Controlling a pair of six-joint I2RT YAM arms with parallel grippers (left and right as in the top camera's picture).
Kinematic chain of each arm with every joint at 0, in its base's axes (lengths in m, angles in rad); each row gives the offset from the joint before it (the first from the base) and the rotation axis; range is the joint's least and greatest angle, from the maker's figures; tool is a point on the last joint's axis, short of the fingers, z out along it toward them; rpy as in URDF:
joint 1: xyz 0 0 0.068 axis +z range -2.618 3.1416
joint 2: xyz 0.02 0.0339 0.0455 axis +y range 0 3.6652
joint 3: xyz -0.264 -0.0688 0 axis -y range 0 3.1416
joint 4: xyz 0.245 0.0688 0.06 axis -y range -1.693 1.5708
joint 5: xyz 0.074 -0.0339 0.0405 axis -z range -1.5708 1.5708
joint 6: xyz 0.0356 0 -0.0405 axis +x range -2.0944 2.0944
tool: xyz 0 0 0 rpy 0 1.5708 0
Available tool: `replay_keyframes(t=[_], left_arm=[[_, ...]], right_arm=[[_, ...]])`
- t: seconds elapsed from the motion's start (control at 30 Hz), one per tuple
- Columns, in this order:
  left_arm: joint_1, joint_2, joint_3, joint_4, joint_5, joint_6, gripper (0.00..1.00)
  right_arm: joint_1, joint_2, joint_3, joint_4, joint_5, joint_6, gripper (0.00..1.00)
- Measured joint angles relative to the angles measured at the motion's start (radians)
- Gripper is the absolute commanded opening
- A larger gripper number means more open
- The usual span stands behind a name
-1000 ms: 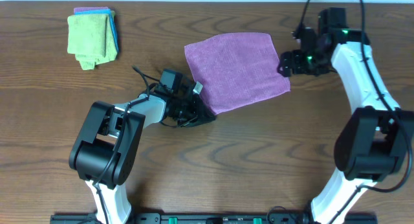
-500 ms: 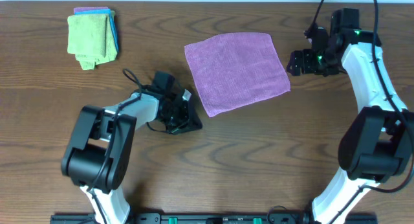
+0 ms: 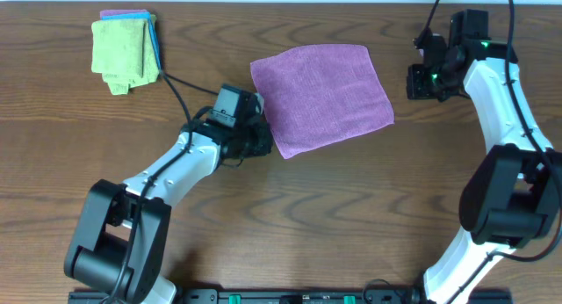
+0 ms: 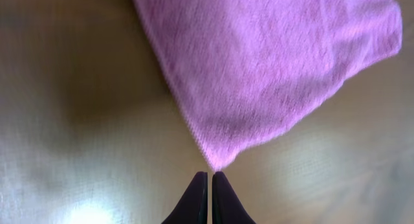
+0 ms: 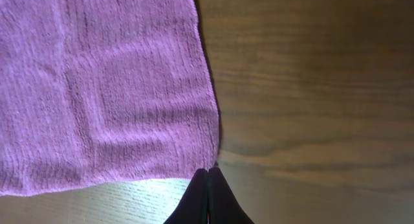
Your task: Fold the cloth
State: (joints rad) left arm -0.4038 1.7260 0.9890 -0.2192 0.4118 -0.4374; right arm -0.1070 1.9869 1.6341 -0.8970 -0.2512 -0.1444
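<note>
The lilac cloth (image 3: 320, 95) lies spread flat on the wooden table (image 3: 351, 216), a bit above the middle of the overhead frame and turned slightly askew. The left gripper (image 4: 208, 176) is pinched fully closed on nothing, tips just short of the cloth's lower-left corner. The right gripper (image 5: 207, 173) is closed and empty too, off the cloth's right edge (its wrist view lines the tips up with a corner, but overhead shows a gap). Upper left, well apart, a folded lime-green cloth (image 3: 123, 51) sits on a blue cloth (image 3: 155, 45), with the left arm's black cable (image 3: 180, 86) looping near them.
</note>
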Motion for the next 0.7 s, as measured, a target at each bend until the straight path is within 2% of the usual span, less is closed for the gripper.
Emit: replay_keyframes(t=[0.3, 0.47, 0.7], left_arm=[[-0.051, 0.007, 0.006, 0.142, -0.226, 0.040, 0.06], [-0.085, 0.061, 0.008, 0.217, -0.260, 0.111, 0.06], [-0.144, 0.103, 0.008, 0.220, -0.264, 0.195, 0.06]], right_arm=[[0.012, 0.000, -0.179, 0.110, -0.048, -0.007, 0.01], [0.082, 0.000, -0.186, 0.121, 0.021, -0.027, 0.01], [0.129, 0.000, -0.186, 0.121, 0.120, -0.032, 0.01]])
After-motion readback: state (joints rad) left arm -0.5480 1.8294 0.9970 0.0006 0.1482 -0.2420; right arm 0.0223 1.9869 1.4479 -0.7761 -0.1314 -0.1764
